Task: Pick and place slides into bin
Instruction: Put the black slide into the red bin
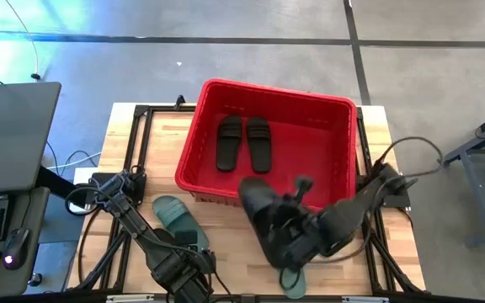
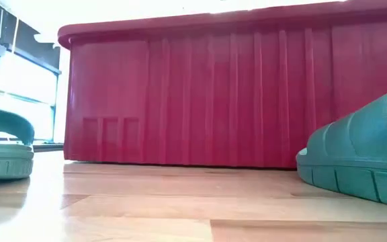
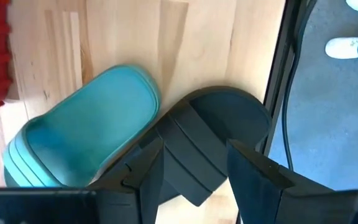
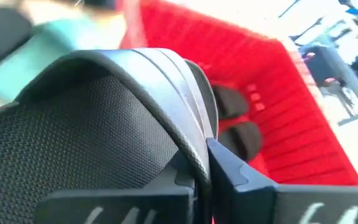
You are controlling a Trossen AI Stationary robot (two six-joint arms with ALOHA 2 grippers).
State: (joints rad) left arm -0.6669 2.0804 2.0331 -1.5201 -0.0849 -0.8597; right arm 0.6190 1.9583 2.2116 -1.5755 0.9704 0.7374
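Squeezed tight on a black slide with the right gripper, pinched at the strap. Held that slide up off the table, tilted, toe end out past the jaws. Just past the toe, met the front wall of the red bin. Deeper in the bin, well past the jaws, saw a pair of black slides lying flat side by side on the floor. Under the right arm, back behind the jaws, found a teal slide flat on the wood near the table edge.

Set the left gripper low over a second black slide, with its strap right at the jaws. Could not tell if squeezing it or loose. Just beside those jaws, touching that slide, found the other teal slide, flat on the table, sole down. Farther out past it, met the bin's near corner.
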